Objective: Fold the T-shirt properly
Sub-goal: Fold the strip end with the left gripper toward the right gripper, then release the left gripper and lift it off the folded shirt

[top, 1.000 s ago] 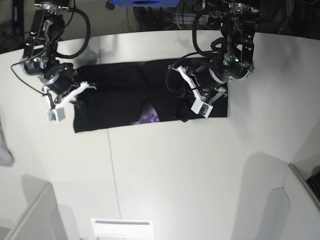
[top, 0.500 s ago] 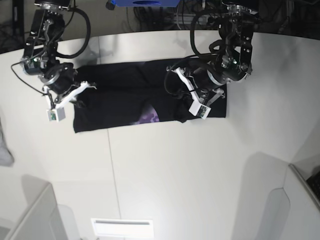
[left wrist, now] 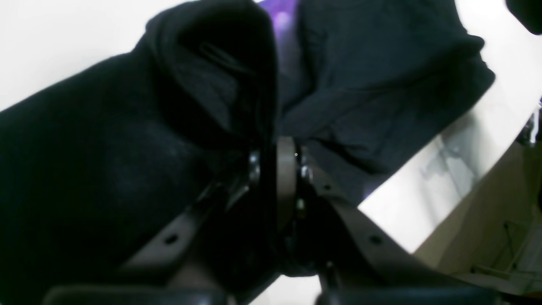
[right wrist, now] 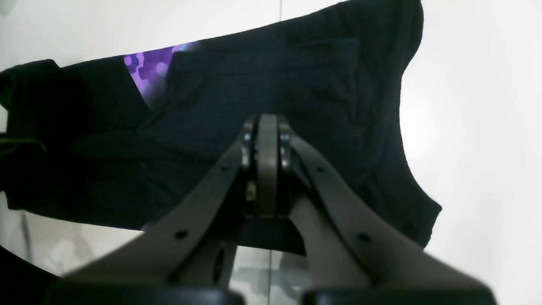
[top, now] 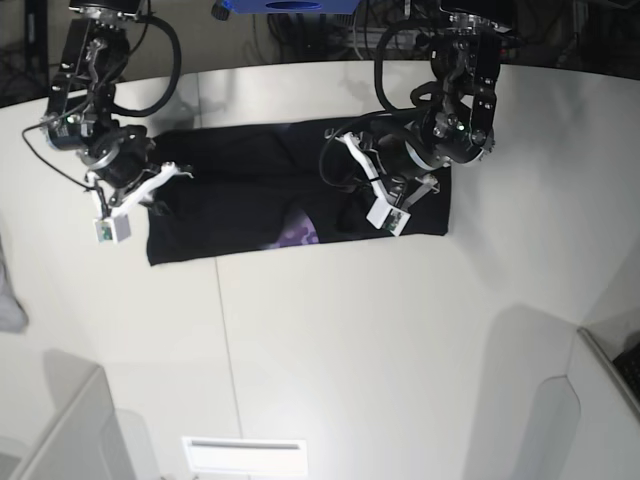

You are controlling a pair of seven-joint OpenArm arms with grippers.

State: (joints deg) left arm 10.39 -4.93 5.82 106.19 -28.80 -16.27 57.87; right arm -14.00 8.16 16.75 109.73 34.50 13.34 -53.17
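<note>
The black T-shirt lies folded in a long band across the far part of the white table, with a patch of purple print showing near its front edge. My left gripper is shut on a bunched fold of the shirt's right end and holds it raised just inside that end. In the left wrist view the shut gripper has black cloth bulging above it. My right gripper is shut above the shirt's left end. In the right wrist view this gripper hangs clear above the shirt.
A grey cloth scrap lies at the table's left edge. A blue object and cables sit behind the table. Grey bins stand at the front left and front right, with a white panel between them.
My left gripper has moved left with the shirt's right end, so the shirt's right edge has drawn in. The right arm has not moved.
</note>
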